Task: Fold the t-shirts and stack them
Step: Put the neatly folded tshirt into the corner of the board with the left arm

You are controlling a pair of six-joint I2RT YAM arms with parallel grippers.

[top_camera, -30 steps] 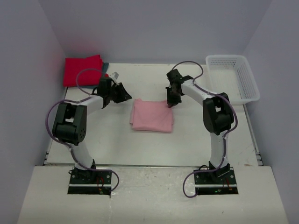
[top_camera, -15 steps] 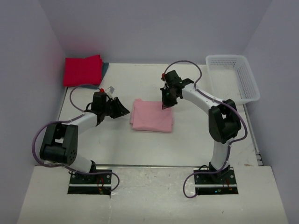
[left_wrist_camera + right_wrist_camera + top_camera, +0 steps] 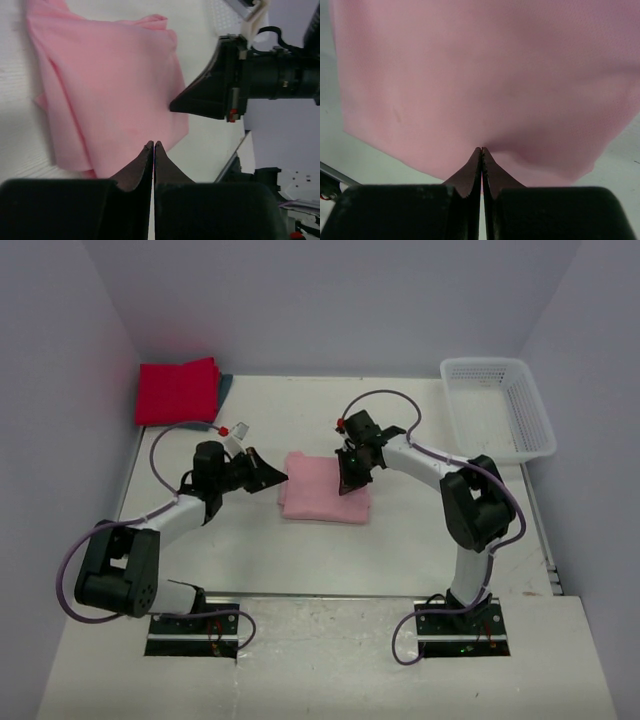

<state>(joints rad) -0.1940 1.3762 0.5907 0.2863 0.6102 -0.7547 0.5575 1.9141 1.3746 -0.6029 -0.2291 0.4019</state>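
White table (image 3: 420,540) under everything, both arms bolted at its near edge. At the far right corner, a white mesh basket (image 3: 484,363), set lengthways along the right edge. Near the middle of the table, the pink shirt (image 3: 315,498) — folded into a rough rectangle and lying flat, with layered folds along one side in the left wrist view. In the far left corner, the red shirt (image 3: 178,390), folded, well apart from the pink one. Beneath it, the teal shirt (image 3: 226,386), only a sliver peeking out at the red one's right side.

Left gripper (image 3: 281,478) at the pink shirt's left edge, fingers pressed together tip to tip. Tips well above the hem; no cloth is caught. Right gripper (image 3: 346,486) on the shirt's right half, likewise closed tight — tip pushed down into the fabric, a shallow dimple around it. Nothing plainly pinched. From the left wrist camera, that dark pointed tip resting on the pink cloth across from the left fingers.
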